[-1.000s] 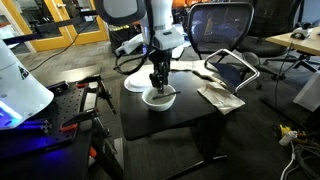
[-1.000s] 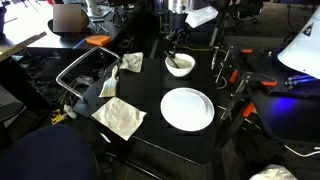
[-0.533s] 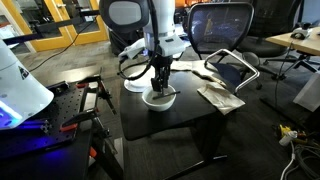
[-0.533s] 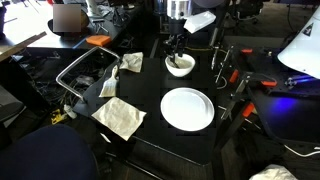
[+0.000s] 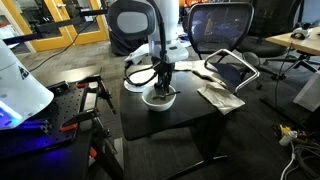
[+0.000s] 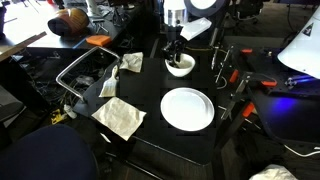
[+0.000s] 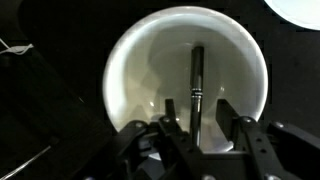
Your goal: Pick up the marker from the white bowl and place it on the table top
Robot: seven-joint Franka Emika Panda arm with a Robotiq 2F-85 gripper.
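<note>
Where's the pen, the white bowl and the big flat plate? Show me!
marker [image 7: 197, 80]: wrist view, middle of its dark shaft.
white bowl [image 7: 135, 75]: wrist view, bare inner wall.
white plate [image 6: 187, 108]: in an exterior view, bare flat middle.

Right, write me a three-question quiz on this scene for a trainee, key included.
1. True or false: the marker lies inside the white bowl.
2. In the wrist view, the gripper is: A) shut on the marker; B) open, with a finger on each side of the marker; C) hovering over bare table, away from the bowl.
3. In an exterior view, what flat round thing sits on the table top apart from the bowl?

Key: 1 true. 2 B. 3 the white plate.
</note>
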